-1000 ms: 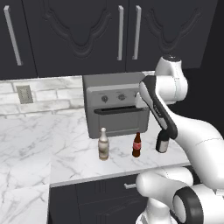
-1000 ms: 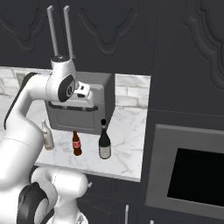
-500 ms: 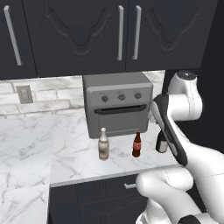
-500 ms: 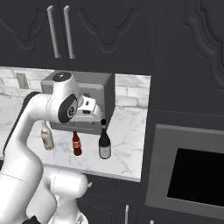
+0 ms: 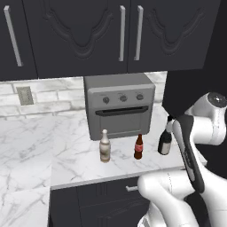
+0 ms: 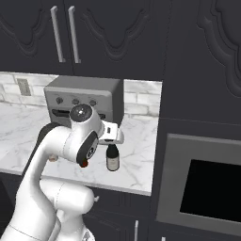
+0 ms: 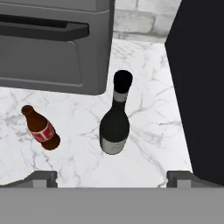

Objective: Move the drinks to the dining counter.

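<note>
Three drinks stand in a row on the marble worktop [image 5: 48,159], in front of the toaster oven. They are a cream bottle [image 5: 104,146], a brown bottle with a red label [image 5: 138,147] and a black wine-like bottle [image 5: 165,141]. My gripper [image 7: 113,178] hangs open above the black bottle [image 7: 114,127] and a little toward its front, looking down at it, with nothing between its fingertips [image 7: 43,177]. The brown bottle [image 7: 41,129] stands to that bottle's left. In the right base view my white hand [image 6: 109,133] sits just over the black bottle [image 6: 112,157]. The dining counter is out of view.
A grey toaster oven [image 5: 119,111] stands right behind the bottles. A tall dark cabinet side [image 7: 197,87] rises close to the right of the black bottle. Dark wall cabinets [image 5: 88,35] hang overhead. A built-in oven [image 6: 207,188] sits to the right, and the worktop's front edge [image 5: 97,181] is near.
My arm has swung down from a raised pose, bringing the hand from higher up in front of the oven to just over the black bottle. The bottles have not moved.
</note>
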